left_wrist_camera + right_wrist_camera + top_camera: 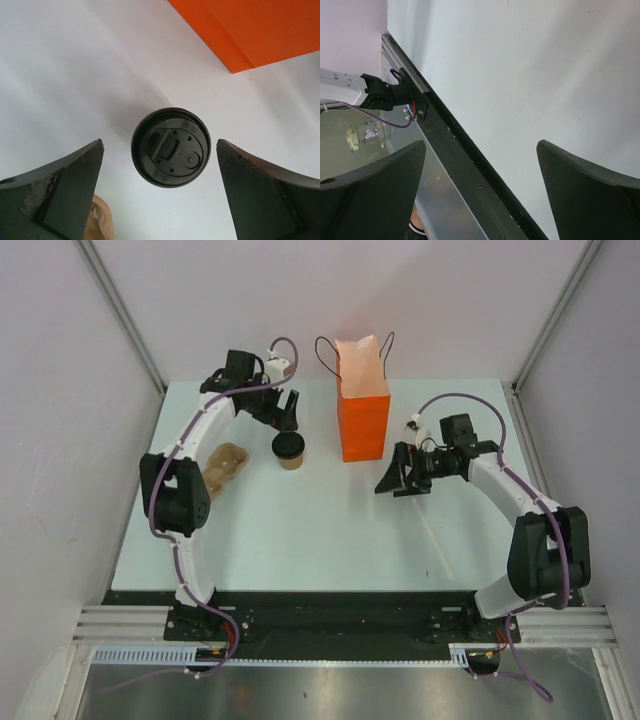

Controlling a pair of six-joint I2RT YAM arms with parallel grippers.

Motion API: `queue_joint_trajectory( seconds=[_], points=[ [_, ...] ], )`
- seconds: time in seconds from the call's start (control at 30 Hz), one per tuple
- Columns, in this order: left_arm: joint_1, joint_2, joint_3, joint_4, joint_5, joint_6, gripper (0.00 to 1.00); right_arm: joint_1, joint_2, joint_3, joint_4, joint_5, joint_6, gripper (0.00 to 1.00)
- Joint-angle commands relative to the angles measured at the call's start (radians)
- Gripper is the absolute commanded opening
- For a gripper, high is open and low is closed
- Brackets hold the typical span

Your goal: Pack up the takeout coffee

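The takeout coffee (289,450) stands upright on the white table, a tan paper cup with a black lid (170,146). My left gripper (285,411) hovers just behind and above it, open, the cup lying ahead of the gap between its fingers (65,195) and apart from both. The orange paper bag (363,405) with black cord handles stands upright to the cup's right; its corner (250,30) shows in the left wrist view. My right gripper (400,480) is open and holds nothing, low over the table right of the bag.
A brown pulp cup carrier (225,466) lies left of the cup; its edge (102,222) shows by my left finger. The right wrist view looks along the table's near edge rail (470,165) and the left arm's base (380,92). A thin pale stick (436,540) lies on the table's right side.
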Motion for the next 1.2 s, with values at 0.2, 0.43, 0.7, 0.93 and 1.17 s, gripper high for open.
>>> queue_joint_trajectory(
  seconds=[0.2, 0.43, 0.7, 0.93, 1.17],
  points=[
    [0.049, -0.377, -0.152, 0.115, 0.154, -0.082, 1.00, -0.087, -0.083, 0.272, -0.040, 0.048, -0.078, 1.00],
    [0.046, -0.529, -0.250, 0.169, 0.242, -0.220, 1.00, -0.093, 0.064, 0.626, -0.010, 0.254, -0.037, 0.92],
    [0.046, -0.645, -0.402, 0.253, 0.251, -0.294, 0.99, -0.050, 0.281, 0.872, 0.046, 0.381, 0.065, 0.86],
    [0.048, -0.656, -0.436, 0.261, 0.237, -0.303, 1.00, -0.025, 0.410, 0.919, 0.095, 0.372, 0.097, 0.80],
    [0.046, -0.693, -0.465, 0.255, 0.208, -0.286, 1.00, -0.012, 0.445, 0.942, 0.096, 0.326, 0.101, 0.37]
  ],
)
